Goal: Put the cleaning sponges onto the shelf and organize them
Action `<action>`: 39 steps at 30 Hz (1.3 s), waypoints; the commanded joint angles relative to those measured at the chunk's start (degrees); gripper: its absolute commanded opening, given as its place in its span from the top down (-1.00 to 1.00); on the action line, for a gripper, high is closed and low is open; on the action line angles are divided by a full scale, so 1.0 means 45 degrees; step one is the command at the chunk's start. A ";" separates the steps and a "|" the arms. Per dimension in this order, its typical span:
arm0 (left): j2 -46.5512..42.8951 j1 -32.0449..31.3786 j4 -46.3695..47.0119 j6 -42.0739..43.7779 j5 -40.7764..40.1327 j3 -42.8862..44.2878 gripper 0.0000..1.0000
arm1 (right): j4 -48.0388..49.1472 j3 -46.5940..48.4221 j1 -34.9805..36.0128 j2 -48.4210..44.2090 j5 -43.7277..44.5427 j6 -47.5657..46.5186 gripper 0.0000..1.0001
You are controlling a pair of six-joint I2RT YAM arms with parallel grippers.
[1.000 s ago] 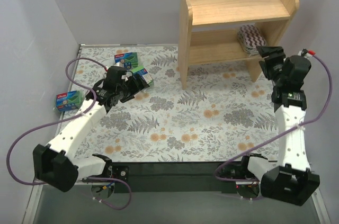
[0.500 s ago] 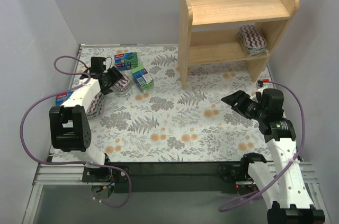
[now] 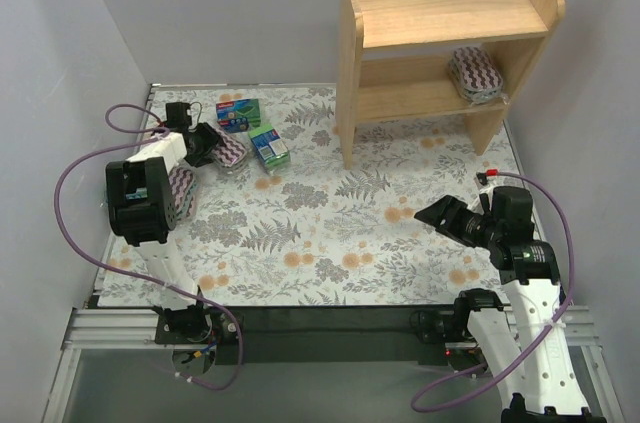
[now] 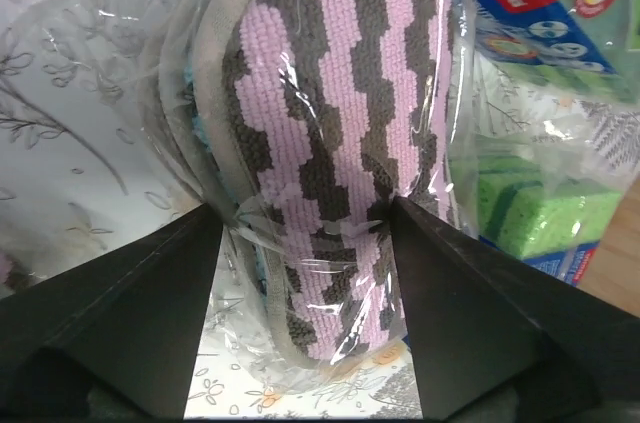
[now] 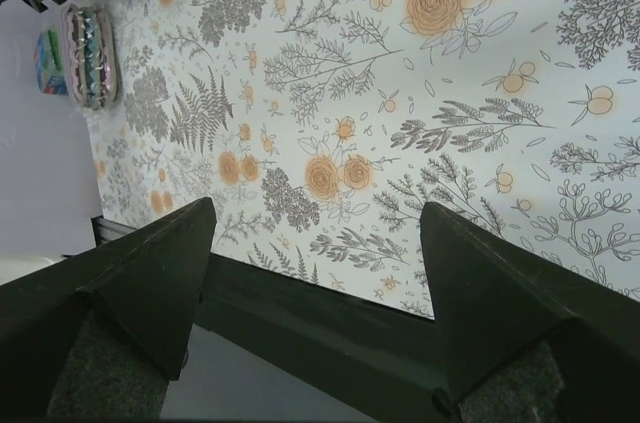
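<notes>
At ten o'clock in the top view, the left gripper [image 3: 212, 147] was clamped on a plastic-wrapped striped pad [image 4: 320, 93], with two green packs [image 3: 269, 145] just beside it. The shelf [image 3: 350, 63] stood at one o'clock, a second striped pad [image 3: 475, 73] on its lower tier. The right gripper [image 3: 447, 215], at four o'clock, hung open and empty.

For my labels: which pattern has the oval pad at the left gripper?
The plastic-wrapped oval pad has wavy pink and dark brown stripes; left wrist view.

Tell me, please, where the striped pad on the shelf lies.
In the top view, the striped pad lies on the shelf, lower tier, right end.
</notes>
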 commanded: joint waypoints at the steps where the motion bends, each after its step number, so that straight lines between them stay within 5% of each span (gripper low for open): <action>1: 0.0185 -0.0030 0.0435 0.0595 0.0952 0.0024 -0.21 | -0.0695 -0.0022 0.0044 -0.0226 0.0035 -0.0583 -0.53; 8: -0.0046 -0.0166 0.0883 0.0655 0.1617 -0.1281 0.44 | -0.0950 -0.0414 0.0063 -0.0500 -0.0023 -0.0622 -0.53; 20: -0.5981 -0.1278 0.0633 -0.0945 0.1755 -0.6068 0.67 | -0.0580 -0.0707 0.0160 0.0554 -0.0452 -0.1560 -0.53; 30: -1.1684 -0.4871 0.0803 -0.6918 0.1424 -1.0599 0.85 | 0.1118 -0.1860 0.0766 0.1725 -0.1565 -0.1228 -0.53; 35: -1.1594 -0.6841 0.2309 -0.9499 0.0372 -1.0958 0.85 | 0.2270 -0.1529 0.1429 0.2720 -0.2072 -0.0605 -0.54; 39: -0.9412 -0.8308 0.3031 -1.0259 -0.0488 -0.9786 0.85 | 0.3599 -0.1411 0.2249 0.3346 -0.2308 0.0566 -0.54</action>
